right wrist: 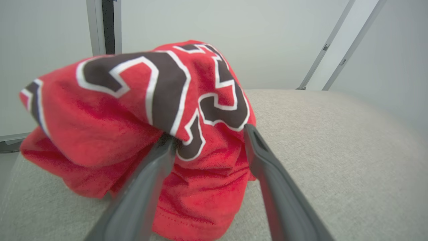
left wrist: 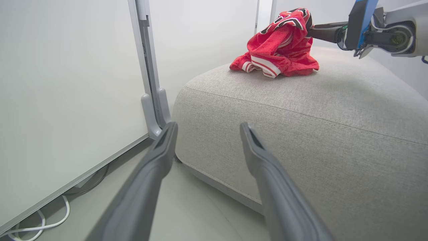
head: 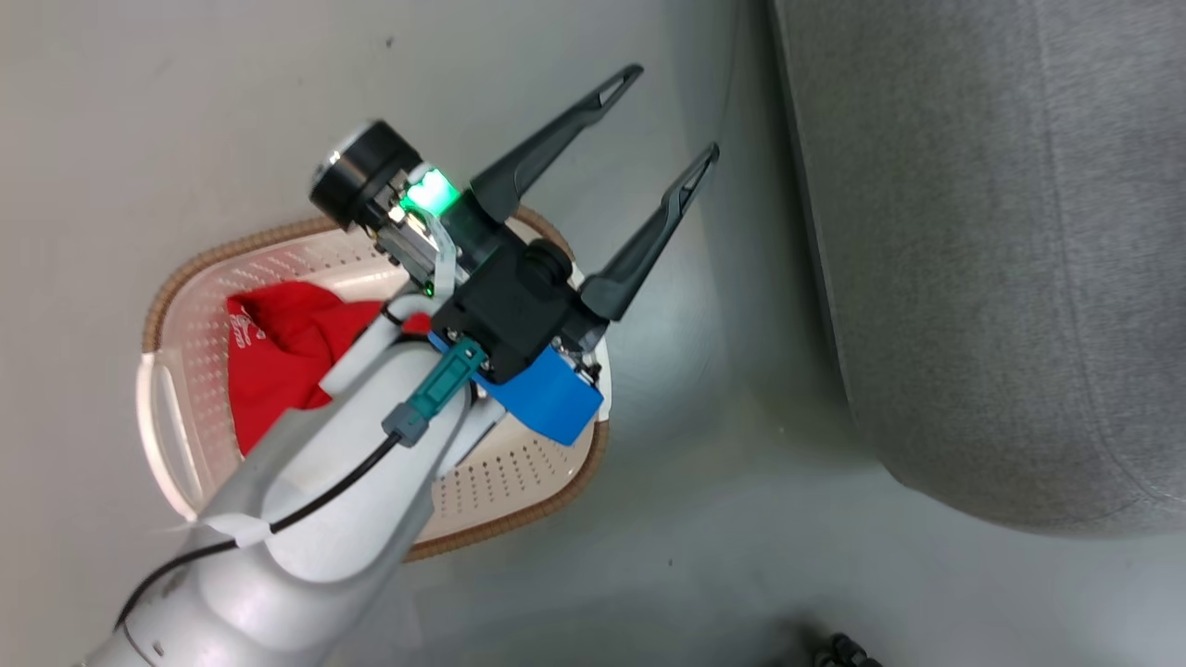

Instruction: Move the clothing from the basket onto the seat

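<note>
— Which step was in hand?
— The left hand (head: 674, 111) gaped wide over the basket (head: 213, 259), a red garment (head: 278, 352) below its wrist. The right hand (right wrist: 208, 134) stood wide around the jersey (right wrist: 117, 110) on the seat (right wrist: 334, 150) (a release, I judged).
— And next?
— It needed to back off cleanly.

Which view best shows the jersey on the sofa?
Left wrist view: the whole jersey, crumpled on the sofa. Right wrist view sits too close: its numbers between the fingers of the right gripper. Head view has other red clothing in the basket.
</note>
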`<state>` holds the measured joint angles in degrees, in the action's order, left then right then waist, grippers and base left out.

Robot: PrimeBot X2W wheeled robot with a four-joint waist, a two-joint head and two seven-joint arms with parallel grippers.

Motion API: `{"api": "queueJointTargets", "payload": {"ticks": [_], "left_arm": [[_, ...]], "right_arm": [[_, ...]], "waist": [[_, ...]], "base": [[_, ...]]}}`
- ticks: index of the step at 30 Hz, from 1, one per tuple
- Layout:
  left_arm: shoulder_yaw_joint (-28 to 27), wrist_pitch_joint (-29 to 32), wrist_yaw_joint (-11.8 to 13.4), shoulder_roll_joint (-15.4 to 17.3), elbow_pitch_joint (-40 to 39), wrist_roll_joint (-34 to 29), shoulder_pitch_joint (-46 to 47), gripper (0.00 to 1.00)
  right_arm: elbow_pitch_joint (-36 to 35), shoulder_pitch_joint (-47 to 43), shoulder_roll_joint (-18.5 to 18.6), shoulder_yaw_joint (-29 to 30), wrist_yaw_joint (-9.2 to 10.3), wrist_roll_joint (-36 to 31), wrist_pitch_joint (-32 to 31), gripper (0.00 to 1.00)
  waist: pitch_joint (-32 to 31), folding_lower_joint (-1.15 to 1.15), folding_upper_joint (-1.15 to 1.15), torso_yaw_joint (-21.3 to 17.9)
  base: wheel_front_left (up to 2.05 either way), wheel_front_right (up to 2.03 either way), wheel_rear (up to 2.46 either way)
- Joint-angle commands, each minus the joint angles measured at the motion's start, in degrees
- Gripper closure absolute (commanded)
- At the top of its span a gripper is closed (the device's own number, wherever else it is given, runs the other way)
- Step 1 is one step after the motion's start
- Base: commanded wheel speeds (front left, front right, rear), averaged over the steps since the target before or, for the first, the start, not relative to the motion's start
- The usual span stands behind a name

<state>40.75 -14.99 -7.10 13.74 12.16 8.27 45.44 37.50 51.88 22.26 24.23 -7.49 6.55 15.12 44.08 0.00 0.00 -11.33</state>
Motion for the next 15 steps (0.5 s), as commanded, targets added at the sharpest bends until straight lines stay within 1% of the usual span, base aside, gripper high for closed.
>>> {"api": "queueJointTargets", "payload": {"ticks": [1, 8, 12, 15], "left_arm": [[-0.30, -0.30, 0.18, -0.38, 0.16, 0.34, -1.07, 0.00], [-2.13, -0.30, 0.62, -2.64, 0.56, 1.90, -6.24, 0.00], [-4.48, -0.29, 1.11, -3.59, 0.56, 2.67, -9.68, 0.00], [-6.65, -0.29, 1.66, -4.23, 0.53, 3.06, -12.43, 0.00]], "right_arm": [[-1.23, -3.12, -0.70, -0.33, -0.01, -0.57, 0.05, 0.00], [-11.59, -17.57, -4.15, -3.42, -0.01, -2.55, 0.06, 0.00], [-17.52, -23.33, -6.60, -5.29, -0.01, -2.48, 0.06, 0.00], [-20.78, -25.86, -6.97, -8.36, -0.01, -1.41, 0.06, 0.00]], "waist": [[-2.93, 0.00, 0.00, 0.18], [-12.21, 0.00, 0.00, 0.92], [-17.41, 0.00, 0.00, 1.82], [-20.68, 0.00, 0.00, 2.78]], "base": [[0.00, 0.00, 0.00], [0.00, 0.00, 0.00], [0.00, 0.00, 0.00], [0.00, 0.00, 0.00]]}}
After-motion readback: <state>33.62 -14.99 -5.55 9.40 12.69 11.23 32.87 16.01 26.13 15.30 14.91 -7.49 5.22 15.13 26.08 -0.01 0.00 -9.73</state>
